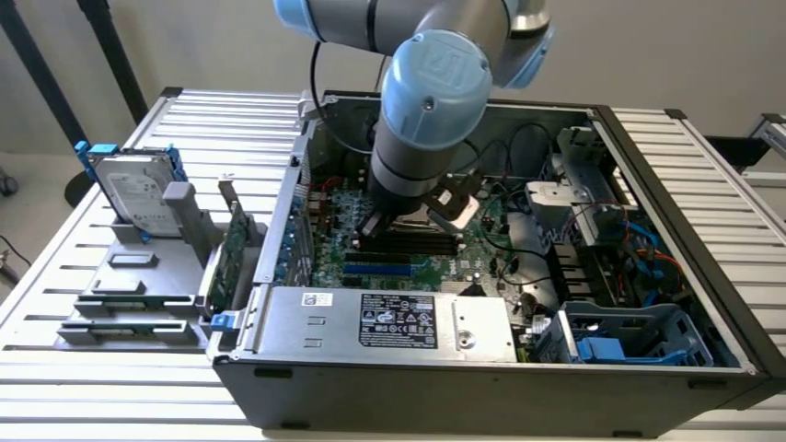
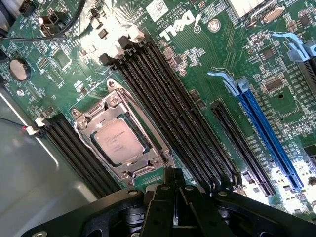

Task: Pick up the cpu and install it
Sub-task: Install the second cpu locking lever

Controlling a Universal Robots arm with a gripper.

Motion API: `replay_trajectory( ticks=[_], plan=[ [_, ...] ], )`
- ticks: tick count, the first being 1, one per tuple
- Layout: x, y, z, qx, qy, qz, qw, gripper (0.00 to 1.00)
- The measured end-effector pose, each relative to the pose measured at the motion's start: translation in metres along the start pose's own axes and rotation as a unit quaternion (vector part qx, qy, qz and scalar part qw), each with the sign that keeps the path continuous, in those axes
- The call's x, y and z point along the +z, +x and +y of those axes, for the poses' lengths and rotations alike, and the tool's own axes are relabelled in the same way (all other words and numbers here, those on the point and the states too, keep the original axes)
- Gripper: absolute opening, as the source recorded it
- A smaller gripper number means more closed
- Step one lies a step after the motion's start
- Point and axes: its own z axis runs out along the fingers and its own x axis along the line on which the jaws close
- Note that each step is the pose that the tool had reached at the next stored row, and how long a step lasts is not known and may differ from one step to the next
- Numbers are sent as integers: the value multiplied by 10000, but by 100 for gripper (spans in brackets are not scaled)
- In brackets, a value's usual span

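The cpu (image 2: 118,142) sits flat inside the metal-framed socket (image 2: 121,140) on the green motherboard (image 2: 207,59), between 2 banks of black memory slots (image 2: 173,108). The gripper (image 2: 174,195) hangs just above the board beside the socket, its black fingers pressed together with nothing between them. In the exterior view the arm (image 1: 424,120) reaches down into the open computer case (image 1: 664,276); a hard drive (image 1: 132,193) stands outside at the exterior view's left.
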Motion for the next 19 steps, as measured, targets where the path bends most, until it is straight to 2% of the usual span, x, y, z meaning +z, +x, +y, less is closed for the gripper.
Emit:
replay_trajectory(
  ticks=[3,5,19],
  plan=[
    [50,-13,0,-20,-23,16,10000,11],
    [66,-8,-3,-26,-28,18,10000,11],
    [95,-18,-24,-74,-16,2,10000,11]
  ],
)
